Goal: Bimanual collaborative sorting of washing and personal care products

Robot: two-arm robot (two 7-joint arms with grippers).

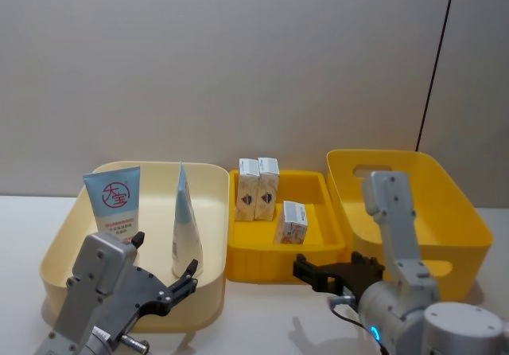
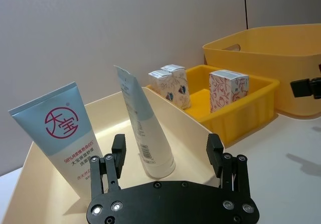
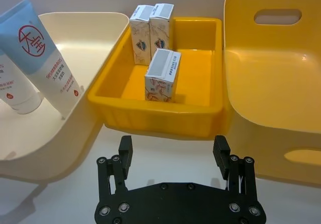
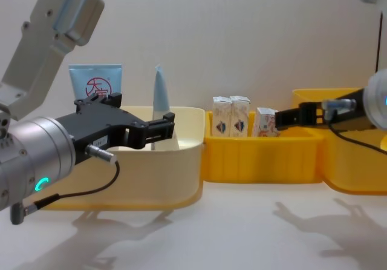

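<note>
Two white squeeze tubes with pale blue crimped ends stand cap-down in the cream bin (image 1: 67, 239). One tube (image 1: 113, 200) (image 2: 65, 133) (image 3: 40, 53) shows its red round logo; the other tube (image 1: 184, 224) (image 2: 143, 128) is turned edge-on. Two white cartons (image 1: 258, 186) (image 3: 150, 30) stand together at the back of the small yellow tray (image 1: 322, 204), and a third carton (image 1: 292, 222) (image 3: 163, 76) stands nearer the front. My left gripper (image 1: 163, 259) (image 2: 166, 148) (image 4: 142, 111) hangs open and empty at the cream bin's near rim. My right gripper (image 1: 326, 266) (image 3: 173, 149) (image 4: 287, 117) is open and empty just before the tray's near wall.
A large yellow bin (image 1: 457, 212) with handle cut-outs stands to the right of the tray, nothing visible inside it. All three containers sit side by side on a white table (image 1: 262, 315) against a grey wall. A thin dark seam runs down the wall at the right.
</note>
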